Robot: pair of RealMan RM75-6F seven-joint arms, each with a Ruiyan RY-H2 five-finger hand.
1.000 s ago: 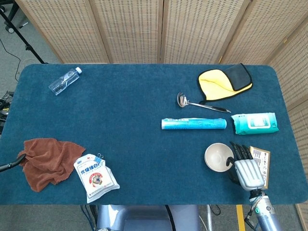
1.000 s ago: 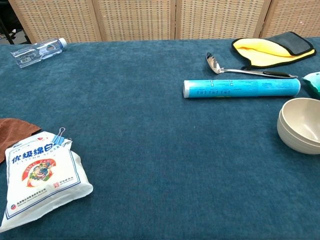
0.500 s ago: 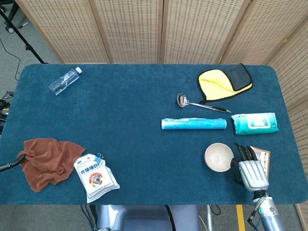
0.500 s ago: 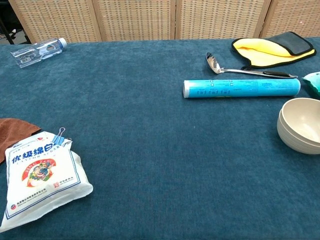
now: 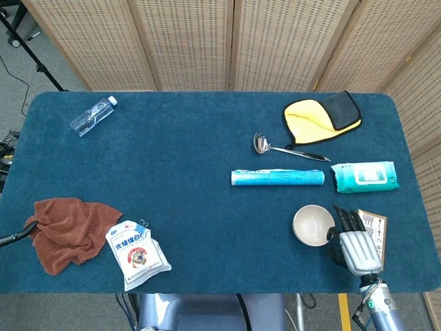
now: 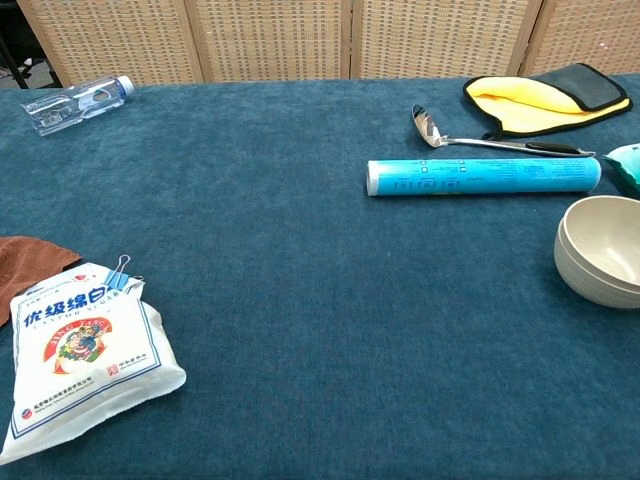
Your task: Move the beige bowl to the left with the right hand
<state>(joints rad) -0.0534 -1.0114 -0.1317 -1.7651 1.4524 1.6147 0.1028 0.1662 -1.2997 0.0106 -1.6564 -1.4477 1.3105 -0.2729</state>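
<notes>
The beige bowl (image 5: 313, 225) stands upright and empty on the blue table cloth near the front right; the chest view shows the bowl (image 6: 603, 250) at its right edge. My right hand (image 5: 355, 244) lies just right of the bowl with its dark fingers (image 5: 346, 219) stretched forward along the rim, apart and holding nothing. I cannot tell whether it touches the bowl. The chest view does not show this hand. Of my left hand only a dark finger appears, at the left edge of the head view.
Behind the bowl lie a blue tube (image 5: 277, 177), a teal wipes pack (image 5: 364, 176), a metal ladle (image 5: 282, 148) and a yellow-black cloth (image 5: 322, 114). A small card (image 5: 374, 231) lies under my right hand. To the left are a white bag (image 5: 136, 254), a brown towel (image 5: 67, 231) and a bottle (image 5: 92, 115).
My right hand has shifted only slightly beside the bowl, a little right and back. The bowl has not moved.
</notes>
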